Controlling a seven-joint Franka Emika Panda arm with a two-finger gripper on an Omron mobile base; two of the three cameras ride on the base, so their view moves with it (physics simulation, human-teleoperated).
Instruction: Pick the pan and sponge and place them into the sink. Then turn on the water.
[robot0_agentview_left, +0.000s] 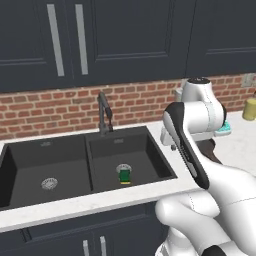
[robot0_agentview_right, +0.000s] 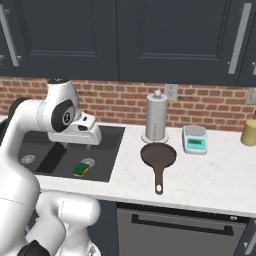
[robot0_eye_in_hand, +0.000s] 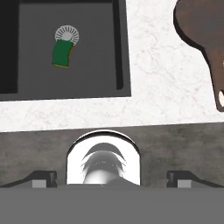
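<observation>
The sponge is already lying in the right basin of the sink, touching the round drain, so the pan is the thing left to fetch. It is sitting on the counter to the right of the sink, just in front of the paper-towel holder, well apart from the basin. Its handle is pointing toward the near edge of the counter, so the long axis is running near to far. The gripper is hanging over the sink's right edge with its jaws spread wide and holding nothing. Judging from this, the coming move is calling for a reach to the right, with the fingers set across that handle. No water is running from the faucet.
</observation>
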